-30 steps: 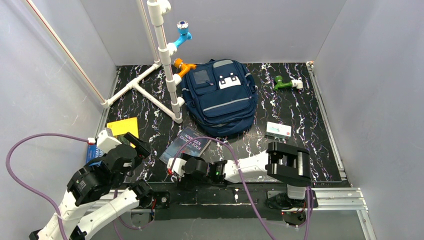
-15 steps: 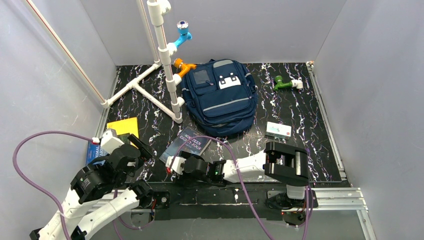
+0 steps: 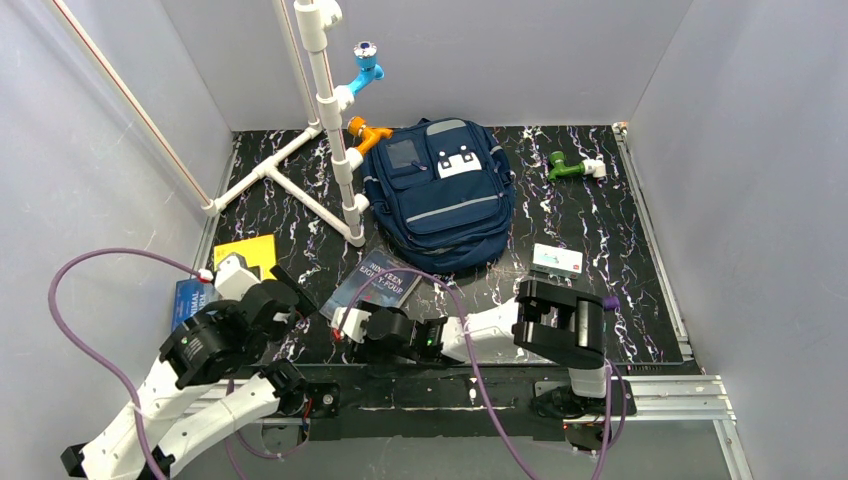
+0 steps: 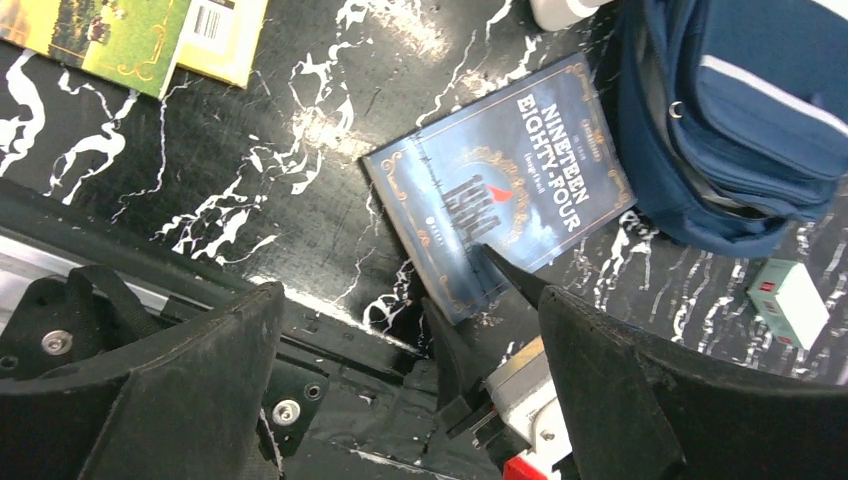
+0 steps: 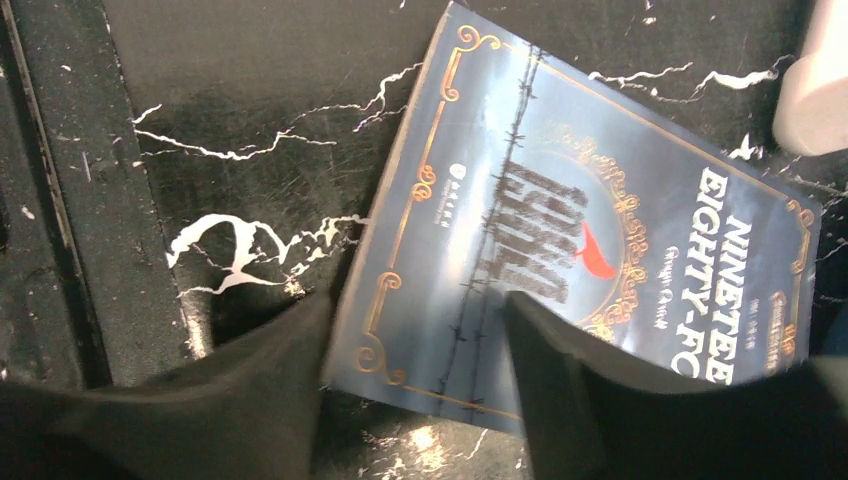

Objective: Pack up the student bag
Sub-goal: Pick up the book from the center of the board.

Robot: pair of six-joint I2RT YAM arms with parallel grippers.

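left gripper (image 4: pixel 407 305): fingers wide open; over near-left table (image 3: pixel 600 215) | right gripper (image 5: pixel 410 345): fingers open; astride near corner of book (image 5: pixel 560 190) | book flat; just near of backpack (image 3: pixel 440 200)

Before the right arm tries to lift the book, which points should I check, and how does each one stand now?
1. Right gripper placed at the book: ok, its jaws stand apart around the near corner.
2. Book firmly gripped: not ok, it lies flat on the table.
3. Left gripper open, empty, off the book: ok.
4. Student bag open to receive it: cannot tell, only its front face shows.
5. Purple cable clear of the lift: cannot tell, in the top view it loops close to the book.
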